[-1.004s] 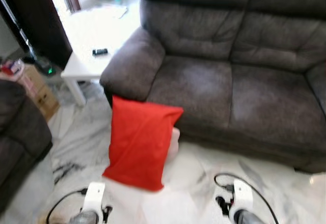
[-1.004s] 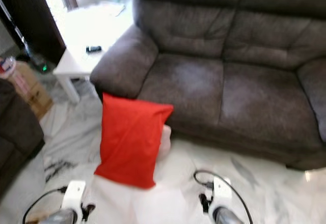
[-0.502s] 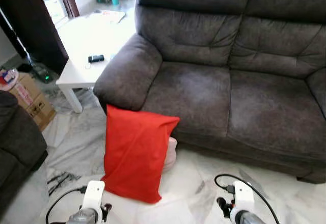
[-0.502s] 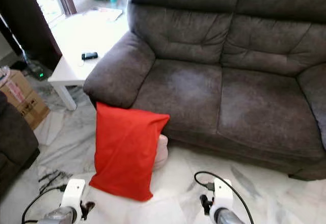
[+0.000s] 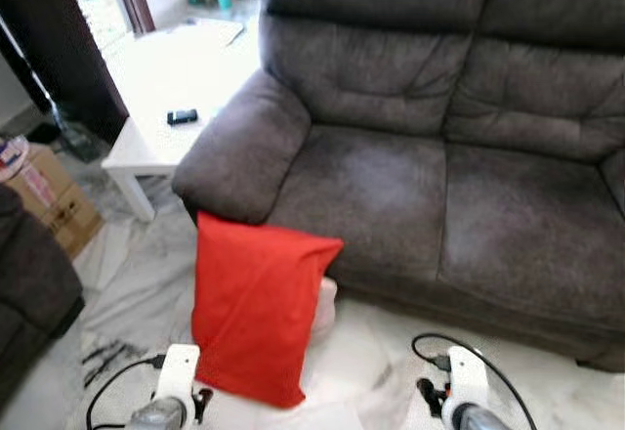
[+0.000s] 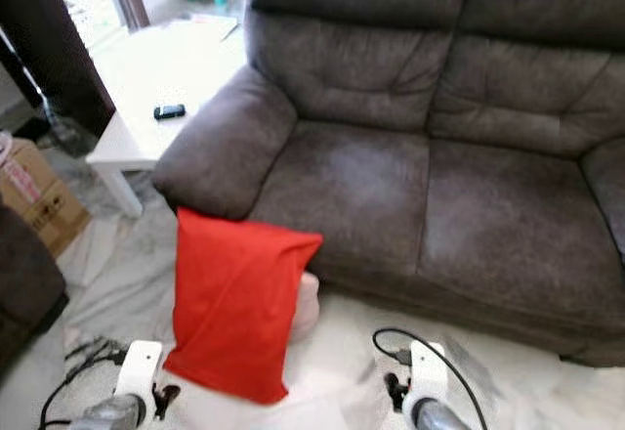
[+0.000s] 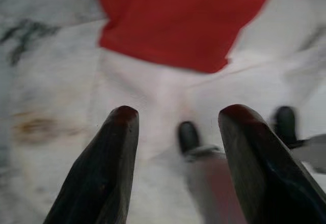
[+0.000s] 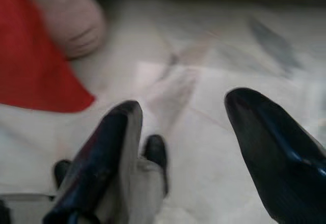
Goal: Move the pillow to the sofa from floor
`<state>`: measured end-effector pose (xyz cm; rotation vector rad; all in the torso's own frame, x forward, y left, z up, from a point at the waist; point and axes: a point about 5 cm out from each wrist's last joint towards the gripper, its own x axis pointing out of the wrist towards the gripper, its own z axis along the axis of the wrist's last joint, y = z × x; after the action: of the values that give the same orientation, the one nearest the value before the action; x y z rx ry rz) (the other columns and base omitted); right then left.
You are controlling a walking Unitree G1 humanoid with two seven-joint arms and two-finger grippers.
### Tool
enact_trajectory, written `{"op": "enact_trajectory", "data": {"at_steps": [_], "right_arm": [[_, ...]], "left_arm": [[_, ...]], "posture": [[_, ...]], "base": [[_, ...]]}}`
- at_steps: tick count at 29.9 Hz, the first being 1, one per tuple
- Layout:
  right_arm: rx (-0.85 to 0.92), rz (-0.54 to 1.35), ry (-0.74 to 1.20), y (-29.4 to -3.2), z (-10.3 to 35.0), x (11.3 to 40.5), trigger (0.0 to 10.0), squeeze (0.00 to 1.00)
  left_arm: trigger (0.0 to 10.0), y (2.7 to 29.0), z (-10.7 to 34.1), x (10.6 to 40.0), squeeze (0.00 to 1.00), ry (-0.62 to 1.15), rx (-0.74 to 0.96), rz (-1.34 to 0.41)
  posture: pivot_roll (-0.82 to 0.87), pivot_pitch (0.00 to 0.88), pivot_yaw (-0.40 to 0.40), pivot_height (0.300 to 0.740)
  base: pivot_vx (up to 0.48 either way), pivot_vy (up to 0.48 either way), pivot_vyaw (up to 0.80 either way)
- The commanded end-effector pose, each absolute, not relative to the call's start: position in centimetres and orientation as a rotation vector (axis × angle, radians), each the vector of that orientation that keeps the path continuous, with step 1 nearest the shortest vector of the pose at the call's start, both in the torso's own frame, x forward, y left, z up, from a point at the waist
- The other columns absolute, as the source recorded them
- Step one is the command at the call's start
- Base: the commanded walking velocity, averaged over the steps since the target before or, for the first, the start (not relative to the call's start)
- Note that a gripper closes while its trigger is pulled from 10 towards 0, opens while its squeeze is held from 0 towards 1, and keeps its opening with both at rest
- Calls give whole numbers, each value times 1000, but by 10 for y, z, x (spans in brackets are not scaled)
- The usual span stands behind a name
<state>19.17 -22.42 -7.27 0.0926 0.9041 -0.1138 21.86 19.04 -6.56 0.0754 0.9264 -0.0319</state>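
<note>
A red pillow (image 5: 256,305) stands on the white marble floor, leaning against the front of the dark grey sofa (image 5: 420,156) below its left armrest. A pale pink cushion (image 5: 325,303) peeks out behind the pillow. My two wrists show at the bottom edge of the eye views, left (image 5: 174,396) and right (image 5: 459,396). In the left wrist view my left gripper (image 7: 175,132) is open above the floor, with the pillow's lower edge (image 7: 178,25) ahead of it. The right gripper (image 8: 201,127) is open too, and the pillow's corner (image 8: 35,66) and pink cushion (image 8: 71,20) lie off to its side.
A white low table (image 5: 166,88) with a black remote (image 5: 182,116) stands left of the sofa. A cardboard box (image 5: 49,195) and part of another dark seat (image 5: 29,283) are at the far left. Open marble floor (image 5: 371,362) lies before the sofa.
The whole picture has shifted, so the camera has moved; the pillow now sits slightly lower and further left in the frame. Both arms hold the same low pose.
</note>
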Motion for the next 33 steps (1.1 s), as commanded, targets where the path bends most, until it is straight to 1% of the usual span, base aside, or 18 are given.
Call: {"op": "enact_trajectory", "data": {"at_steps": [1,7,19,21,33], "right_arm": [[104,-103,896,-217,-72,196,10000,0],[102,-104,897,-218,-72,196,10000,0],[108,-116,894,-218,-72,196,10000,0],[108,-116,893,-218,-72,196,10000,0],[102,-112,897,-218,-72,196,10000,0]], "left_arm": [[10000,201,-67,214,0,948,109,-18],[10000,201,-67,214,0,948,109,-18],[10000,201,-67,214,0,948,109,-19],[10000,201,-67,214,0,948,110,-19],[10000,201,-67,214,0,947,106,-18]], "posture": [[-75,84,-6,740],[-76,84,-7,740],[-75,84,-6,740],[-76,84,-5,740],[-76,84,-7,740]], "base": [[240,0,0],[242,0,0],[0,0,0],[240,0,0],[20,0,0]]}}
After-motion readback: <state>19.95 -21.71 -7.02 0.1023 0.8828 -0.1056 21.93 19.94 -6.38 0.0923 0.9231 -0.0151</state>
